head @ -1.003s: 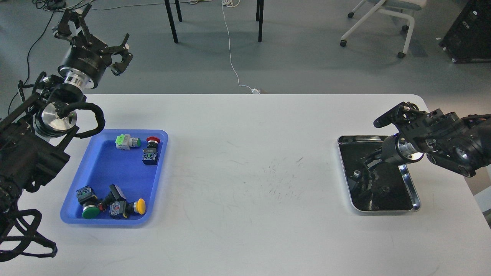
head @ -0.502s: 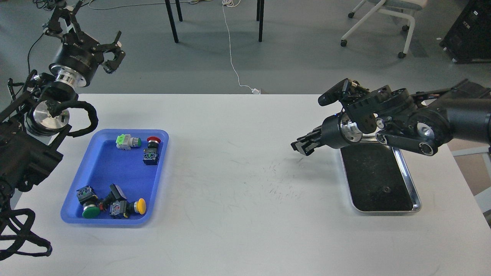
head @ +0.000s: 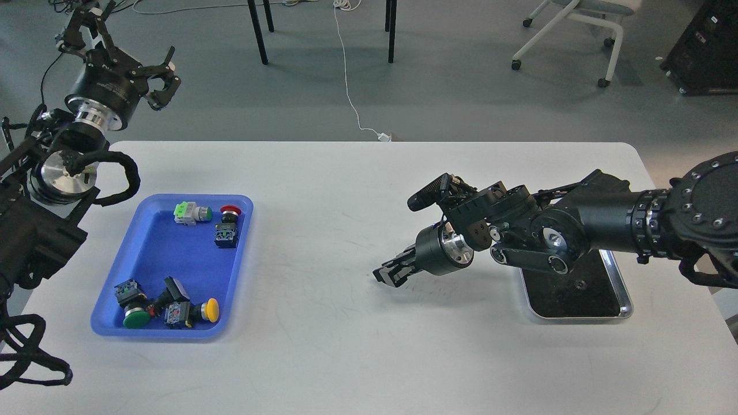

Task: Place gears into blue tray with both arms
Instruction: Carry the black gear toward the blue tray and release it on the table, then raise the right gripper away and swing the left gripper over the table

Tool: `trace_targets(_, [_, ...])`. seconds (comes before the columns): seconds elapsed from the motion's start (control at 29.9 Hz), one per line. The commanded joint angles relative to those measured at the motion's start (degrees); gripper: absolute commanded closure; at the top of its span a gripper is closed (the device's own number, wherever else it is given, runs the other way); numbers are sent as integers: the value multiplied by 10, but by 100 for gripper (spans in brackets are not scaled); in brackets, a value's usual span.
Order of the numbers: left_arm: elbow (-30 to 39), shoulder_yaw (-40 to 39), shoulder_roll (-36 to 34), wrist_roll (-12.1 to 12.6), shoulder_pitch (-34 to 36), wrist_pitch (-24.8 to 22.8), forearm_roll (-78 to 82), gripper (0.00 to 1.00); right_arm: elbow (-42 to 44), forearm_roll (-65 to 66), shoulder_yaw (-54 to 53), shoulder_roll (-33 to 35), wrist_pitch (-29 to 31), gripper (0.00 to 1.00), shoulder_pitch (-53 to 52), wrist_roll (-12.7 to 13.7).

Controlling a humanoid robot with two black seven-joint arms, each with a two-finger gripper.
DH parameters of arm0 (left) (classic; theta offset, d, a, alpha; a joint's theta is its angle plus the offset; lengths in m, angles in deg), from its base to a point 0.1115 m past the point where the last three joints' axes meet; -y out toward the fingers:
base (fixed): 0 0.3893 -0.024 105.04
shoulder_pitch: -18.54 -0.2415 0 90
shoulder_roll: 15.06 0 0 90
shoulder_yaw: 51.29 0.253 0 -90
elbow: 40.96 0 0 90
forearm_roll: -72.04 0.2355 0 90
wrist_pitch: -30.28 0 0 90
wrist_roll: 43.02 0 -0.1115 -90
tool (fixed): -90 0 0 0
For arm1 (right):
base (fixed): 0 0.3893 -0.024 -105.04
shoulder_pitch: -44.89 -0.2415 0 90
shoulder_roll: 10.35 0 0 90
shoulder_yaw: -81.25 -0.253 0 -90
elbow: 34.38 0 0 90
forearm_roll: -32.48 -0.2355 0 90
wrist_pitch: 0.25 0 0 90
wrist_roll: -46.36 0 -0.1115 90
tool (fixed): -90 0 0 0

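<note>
The blue tray [head: 162, 257] lies on the left of the white table and holds several coloured push-button switches [head: 226, 226]. One small black gear [head: 579, 283] rests in the steel tray [head: 626, 306] on the right. My right gripper [head: 388, 275] hangs low over the middle of the table, left of the steel tray, pointing toward the blue tray with its fingers pressed together. Whether a gear sits between them is too small to tell. Beyond the table's far left corner, my left gripper [head: 124, 41] is raised, its fingers spread apart and holding nothing.
Table legs [head: 258, 31] and a white cable [head: 347, 86] are on the floor behind the table. A wheeled chair [head: 568, 29] stands at the back right. My right forearm [head: 599, 222] covers the steel tray's far end.
My right arm has swung left from the steel tray to the table's middle, rising slightly, fingers still together. The left gripper drifted slightly up and to the left.
</note>
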Motion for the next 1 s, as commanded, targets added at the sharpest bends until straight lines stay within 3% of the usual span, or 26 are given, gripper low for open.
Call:
trace_targets(0.0, [0, 0, 0, 1, 1, 1, -1, 2, 5, 1, 1, -2, -6, 81, 5, 0])
trace_targets(0.13, [0, -1, 0, 2, 1, 2, -1, 2, 5, 3, 4, -1, -6, 76, 5, 0])
trace_targets(0.23, [0, -1, -1, 2, 2, 2, -1, 2, 5, 2, 4, 0, -6, 60, 5, 0])
trace_targets(0.54, [1, -1, -21, 2, 2, -2, 0, 2, 10, -2, -25, 17, -9, 40, -7, 0])
trace_targets(0.64, [3, 0, -38, 3, 2, -6, 1, 2, 38, -10, -132, 63, -16, 20, -8, 2])
trace_targets(0.74, [11, 10, -49, 4, 9, -14, 4, 3, 43, -37, -248, 106, -13, 8, 1, 2])
trace_targets(0.97, [29, 90, -38, -5, 77, -7, 121, 4, 46, -105, -422, 174, -13, 6, 28, 3])
